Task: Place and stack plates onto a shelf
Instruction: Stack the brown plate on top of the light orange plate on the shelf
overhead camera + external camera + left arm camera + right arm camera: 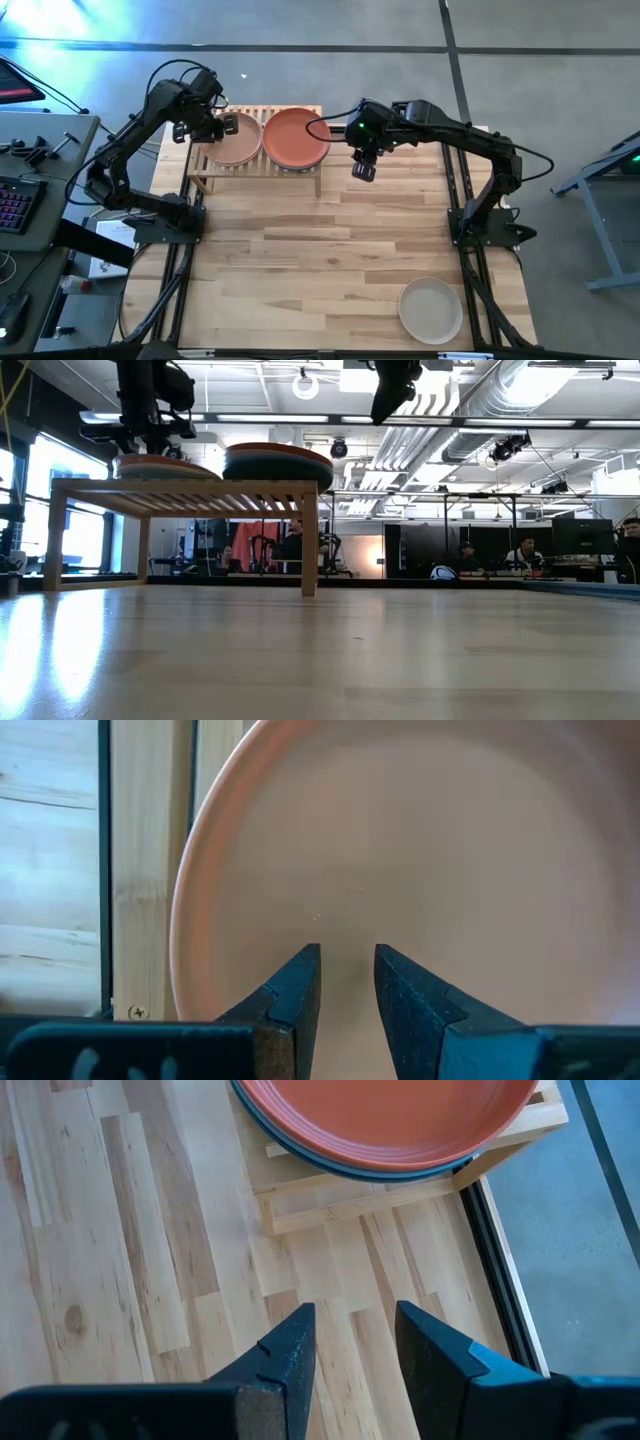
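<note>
Risk sits at five o'clock: round beige plate hugs the surface's edge; both empty hands, left and right, stand apart.

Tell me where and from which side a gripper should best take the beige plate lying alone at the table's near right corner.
Probably the rim. The beige plate lies flat and upright on the table, too wide to span, so one finger should go inside the shallow rim and one outside. It sits on the right arm's side, so the right gripper, open beside the shelf, could descend onto the edge facing the shelf.
</note>
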